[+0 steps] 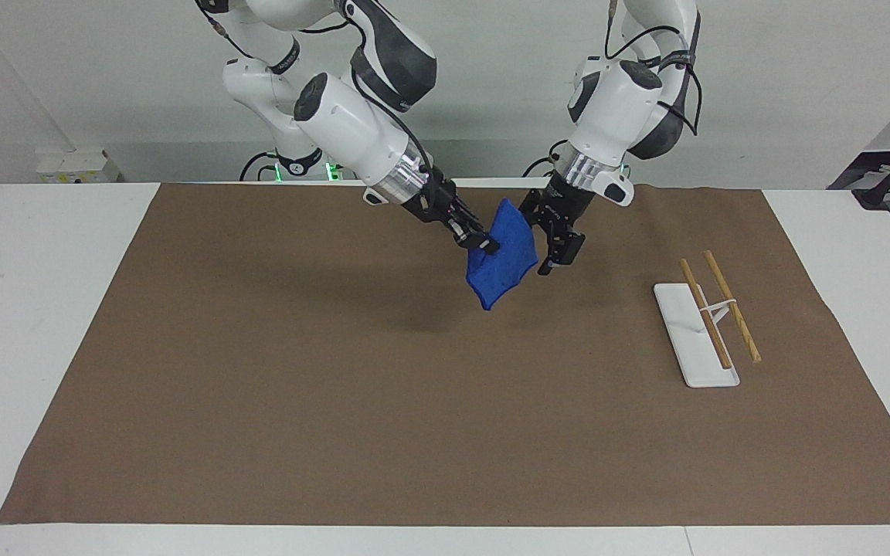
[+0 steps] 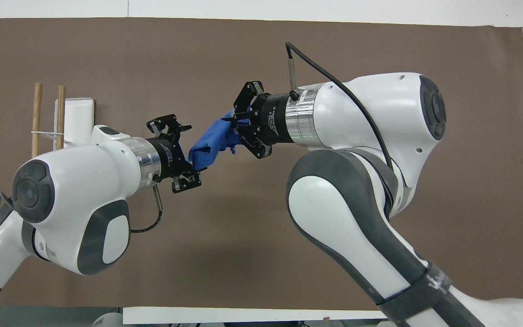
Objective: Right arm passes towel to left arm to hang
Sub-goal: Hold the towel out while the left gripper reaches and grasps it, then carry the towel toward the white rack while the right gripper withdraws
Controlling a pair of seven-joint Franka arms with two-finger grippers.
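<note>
The blue towel (image 1: 501,262) hangs in the air over the middle of the brown mat, held at its upper part by my right gripper (image 1: 484,245), which is shut on it. In the overhead view the towel (image 2: 209,144) stretches from the right gripper (image 2: 234,129) toward the left gripper (image 2: 191,155). My left gripper (image 1: 541,245) is open, beside the towel, and its jaws stand either side of the towel's free end without closing on it.
A white rack base (image 1: 684,324) with two wooden rods (image 1: 732,306) across it sits on the brown mat (image 1: 337,386) toward the left arm's end. It also shows in the overhead view (image 2: 77,122). White table (image 1: 43,309) surrounds the mat.
</note>
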